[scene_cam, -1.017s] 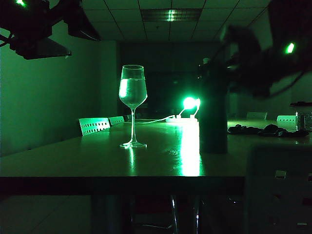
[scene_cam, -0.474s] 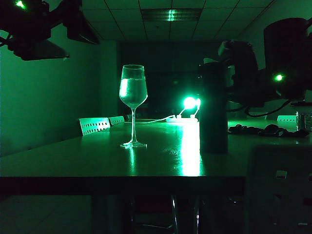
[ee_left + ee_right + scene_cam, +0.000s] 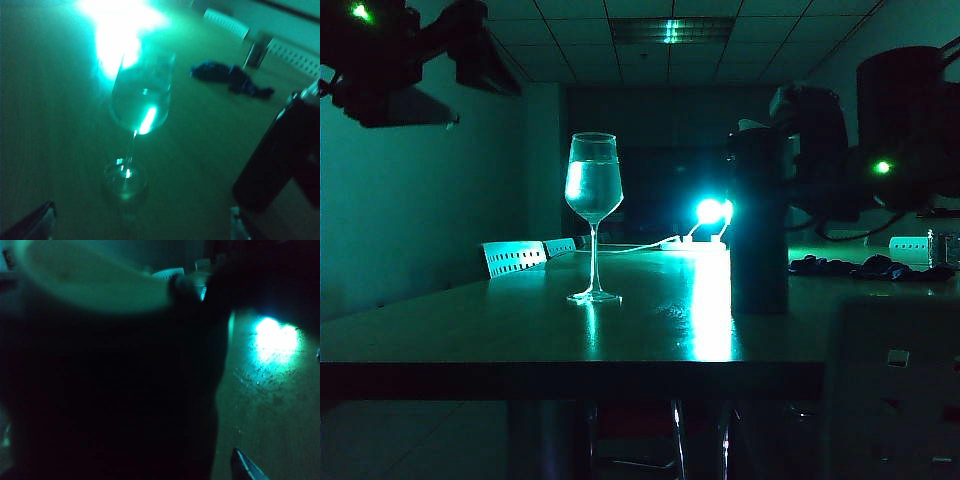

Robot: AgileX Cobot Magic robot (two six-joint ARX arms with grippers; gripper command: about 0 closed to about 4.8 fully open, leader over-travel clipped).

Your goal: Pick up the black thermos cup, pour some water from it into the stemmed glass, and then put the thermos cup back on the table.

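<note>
The black thermos cup (image 3: 758, 225) stands upright on the table (image 3: 520, 330), long axis vertical, right of the middle and back from the front edge. The stemmed glass (image 3: 593, 215), holding water, stands well apart to its left. The right gripper (image 3: 805, 145) sits at the cup's middle, jaws spread wide; the dark right wrist view cannot show contact. The left gripper (image 3: 140, 225) hovers high near the left edge, fingertips apart. The left wrist and exterior views show a dark cloth (image 3: 232, 80).

My left arm (image 3: 400, 60) and right arm (image 3: 880, 140) are bulky dark housings, each with a small green light; black cables loop under the right one.
</note>
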